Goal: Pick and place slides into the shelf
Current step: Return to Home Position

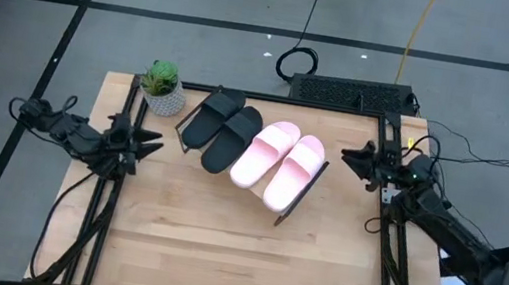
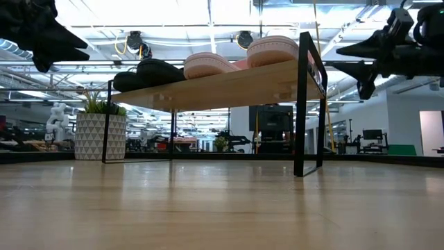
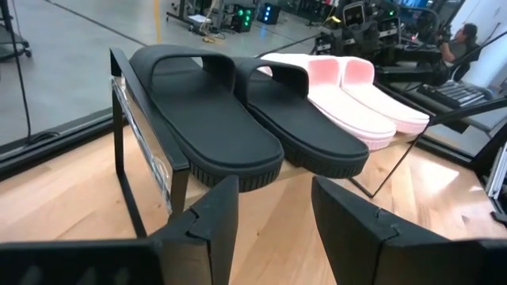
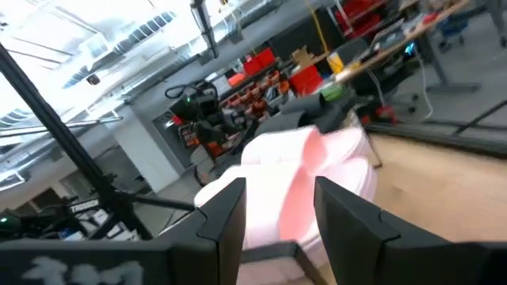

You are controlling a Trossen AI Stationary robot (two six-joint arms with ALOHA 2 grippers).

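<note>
The shelf stands at the table's far middle, a wooden plank on a thin black frame. All the slides lie side by side on their soles on its top: the black pair to the left and the pink pair to the right. My left gripper hovers left of the shelf, open and empty, facing the black slides. My right gripper hovers right of the shelf, open and empty, facing a pink slide.
A potted plant in a white pot stands at the shelf's far left corner. A keyboard lies beyond the table's far edge. Bare tabletop stretches across the near half. A person sits in the room behind.
</note>
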